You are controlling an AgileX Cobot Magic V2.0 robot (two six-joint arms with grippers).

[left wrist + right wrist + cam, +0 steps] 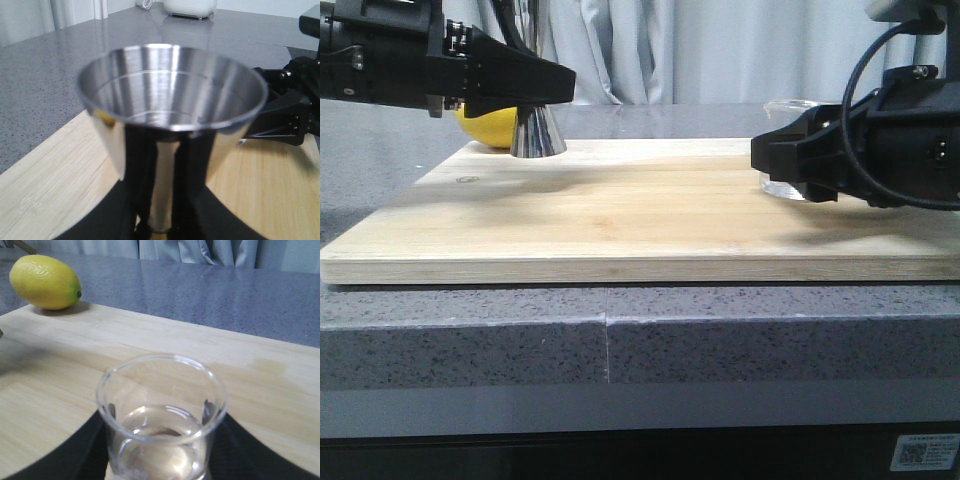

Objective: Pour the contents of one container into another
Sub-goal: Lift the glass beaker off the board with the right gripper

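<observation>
Beaker (162,415) and jigger (170,110) each sit between a pair of black fingers. In the right wrist view the right gripper's (765,155) jaws press against both sides of the clear glass beaker low in the frame; it holds a little clear liquid, has a rounded rim with a small pouring lip, and no printing on it can be read. In the front view it stands at the right of the frame on the wooden board (640,215), mostly hidden behind the gripper.

The left gripper's (560,85) jaws pinch the jigger at its narrow waist: the left wrist view shows the dark fingers on either side of the polished steel stem, with a hint of gold at the very bottom. Its wide upper cup fills the middle of that frame, with faint fill lines inside but no legible marks. In the front view its flared base hangs above the board at upper left.

A yellow lemon (488,125) lies just behind the jigger. A small white label (923,452) at lower right is too blurred to read.
</observation>
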